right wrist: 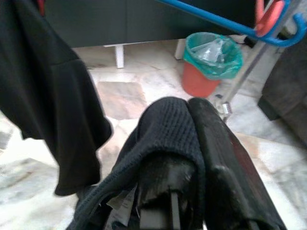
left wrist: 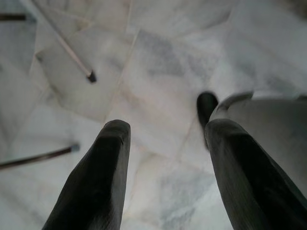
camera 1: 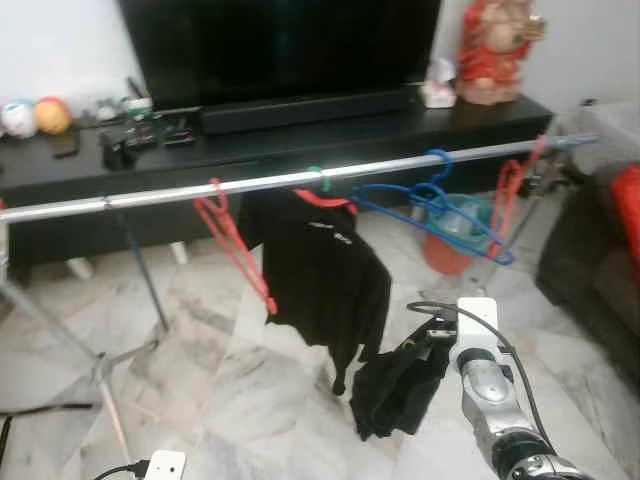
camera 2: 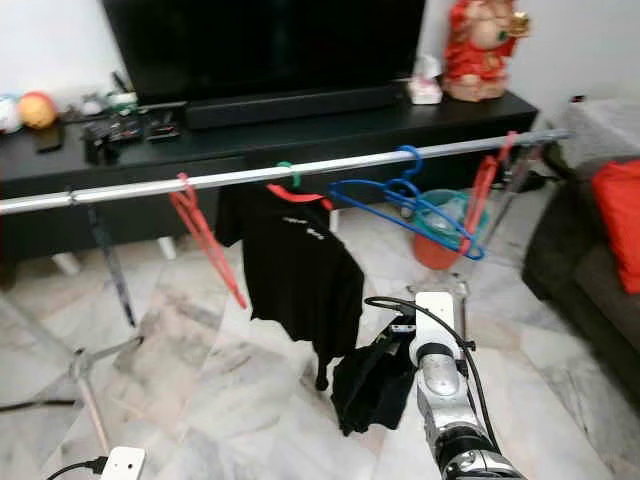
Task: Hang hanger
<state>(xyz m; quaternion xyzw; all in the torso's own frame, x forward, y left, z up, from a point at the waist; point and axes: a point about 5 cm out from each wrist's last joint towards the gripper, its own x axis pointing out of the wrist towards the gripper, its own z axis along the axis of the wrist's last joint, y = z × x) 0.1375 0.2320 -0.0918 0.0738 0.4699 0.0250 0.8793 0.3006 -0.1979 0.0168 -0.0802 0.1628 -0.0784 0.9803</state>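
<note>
A silver clothes rail (camera 1: 250,184) spans the room in front of the TV cabinet. A black T-shirt (camera 1: 325,275) hangs from it on a green hanger (camera 1: 318,180). An empty red hanger (camera 1: 232,245) hangs left of it, blue hangers (camera 1: 440,215) to its right, and another red hanger (camera 1: 510,195) farther right. My right gripper (right wrist: 189,139) is shut on a dark knitted garment (camera 1: 400,385) that droops below the shirt's hem. My left gripper (left wrist: 165,158) is open, pointing down at the marble floor.
Behind the rail stand a black TV cabinet (camera 1: 300,140), a television and a red figurine (camera 1: 495,50). A red bin with a green liner (right wrist: 208,67) sits by the rail's right leg. A dark sofa (camera 1: 600,280) is at the right. The rack's legs (camera 1: 110,370) spread at left.
</note>
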